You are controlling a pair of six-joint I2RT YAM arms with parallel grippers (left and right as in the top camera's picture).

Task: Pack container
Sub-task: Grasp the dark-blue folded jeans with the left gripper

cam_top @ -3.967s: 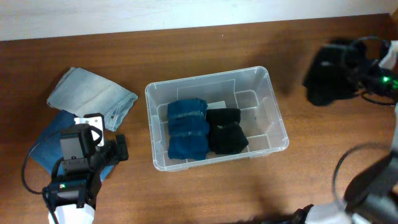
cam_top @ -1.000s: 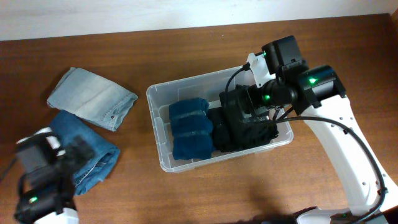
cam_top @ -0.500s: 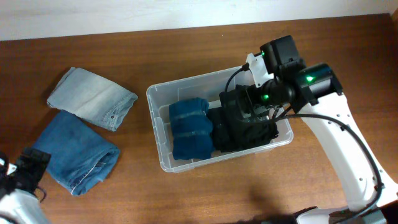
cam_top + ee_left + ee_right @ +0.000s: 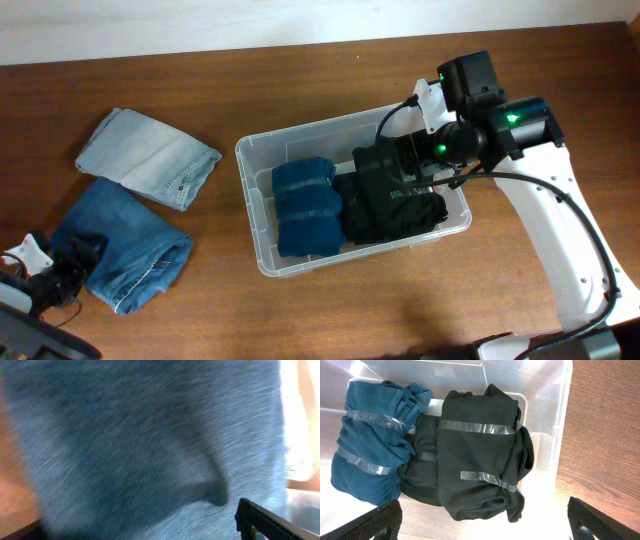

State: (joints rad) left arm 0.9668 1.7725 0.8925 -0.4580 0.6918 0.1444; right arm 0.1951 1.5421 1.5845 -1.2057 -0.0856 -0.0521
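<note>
Our right gripper [image 4: 485, 519] gapes wide over the black bundle [image 4: 477, 455], with the container [image 4: 563, 415] rim just inside one finger. The left gripper's [image 4: 62, 272] jaws are wide open.

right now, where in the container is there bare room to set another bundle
Inside the container, a bare strip runs along the back wall behind the teal bundle. The right half is crowded: black bundles fill it under the right claw.

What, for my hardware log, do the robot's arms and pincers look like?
The right arm has white shell links, black joint housings, a lit green light and black cables. Its pincer has black fingers. The left arm, mostly cropped, shows black parts, a white piece and a black cable.
</note>
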